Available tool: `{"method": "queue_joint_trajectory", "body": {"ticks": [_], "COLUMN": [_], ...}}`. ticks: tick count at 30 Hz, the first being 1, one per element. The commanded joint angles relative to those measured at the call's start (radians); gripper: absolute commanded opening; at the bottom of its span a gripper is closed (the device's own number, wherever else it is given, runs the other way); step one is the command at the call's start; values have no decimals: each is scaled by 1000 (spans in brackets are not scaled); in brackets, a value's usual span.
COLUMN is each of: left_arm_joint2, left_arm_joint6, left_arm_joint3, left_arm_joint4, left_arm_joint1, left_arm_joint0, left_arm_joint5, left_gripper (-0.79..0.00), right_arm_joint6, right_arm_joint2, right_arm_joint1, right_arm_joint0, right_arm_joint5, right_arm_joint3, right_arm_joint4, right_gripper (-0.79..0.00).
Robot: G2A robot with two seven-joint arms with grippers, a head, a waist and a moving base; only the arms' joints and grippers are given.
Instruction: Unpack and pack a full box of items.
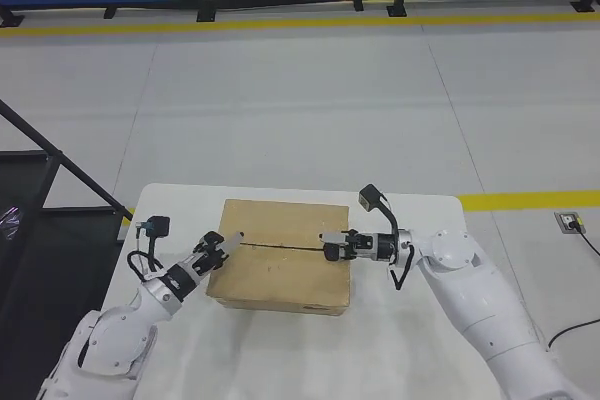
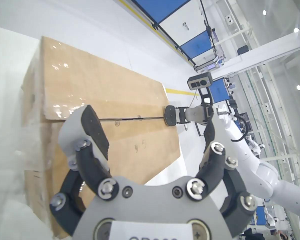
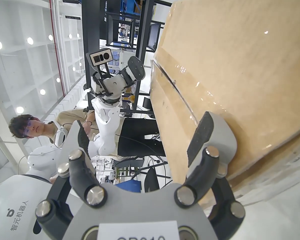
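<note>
Cardboard box: closed, flaps met at centre seam, set mid-frame on white table. Left gripper: jaws spread, positioned at seam's left end. Right gripper: jaws spread, positioned at seam's right end.

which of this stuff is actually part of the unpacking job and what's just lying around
Part of the job:
- box, top seam shut
- left gripper, open at one end of the seam
- right gripper, open at the other end

Just around:
- table under the box
- black screen beside the table
- floor socket
- yellow floor line
</note>
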Motion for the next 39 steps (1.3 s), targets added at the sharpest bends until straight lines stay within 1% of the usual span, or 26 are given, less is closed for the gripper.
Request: {"method": "queue_joint_trajectory", "body": {"ticks": [1,7,8,18,20,23,26,29,32,34,35,37,39], "left_arm_joint2": [-49,-182,-190,-190,-189,-173,-163,-149,-117,-103,-91,-66,-38], "left_arm_joint6": [25,97,98,98,121,165,215,258,261,264,258,264,251], "left_arm_joint3": [-6,-23,-27,-27,-8,25,73,132,185,231,256,312,388], "left_arm_joint4": [-21,-78,-78,-78,-104,-141,-220,-303,-345,-353,-380,-377,-447], "left_arm_joint1": [3,9,10,10,7,-1,-10,-21,-29,-32,-36,-41,-51], "left_arm_joint0": [20,94,98,98,105,150,209,229,214,179,157,101,28], "left_arm_joint5": [2,26,27,27,51,68,70,66,71,76,80,90,109], "left_gripper": [0,0,0,0,0,0,0,0,0,0,0,0,0], "right_arm_joint6": [-12,-23,-23,-23,-23,-23,-23,-23,-23,-23,-23,-23,-23], "right_arm_joint2": [-1,-9,-9,-9,-9,-9,-9,-9,-9,-9,-9,-9,-9], "right_arm_joint1": [-3,-11,-11,-11,-11,-11,-11,-11,-11,-11,-11,-11,-11], "right_arm_joint0": [3,12,12,12,12,12,12,12,12,12,12,12,12], "right_arm_joint5": [-4,-14,-14,-14,-14,-14,-14,-14,-14,-14,-14,-14,-14], "right_arm_joint3": [17,49,49,49,49,49,49,49,49,49,49,49,49], "right_arm_joint4": [9,33,33,33,33,33,33,33,33,33,33,33,33], "right_gripper": [0,0,0,0,0,0,0,0,0,0,0,0,0]}}
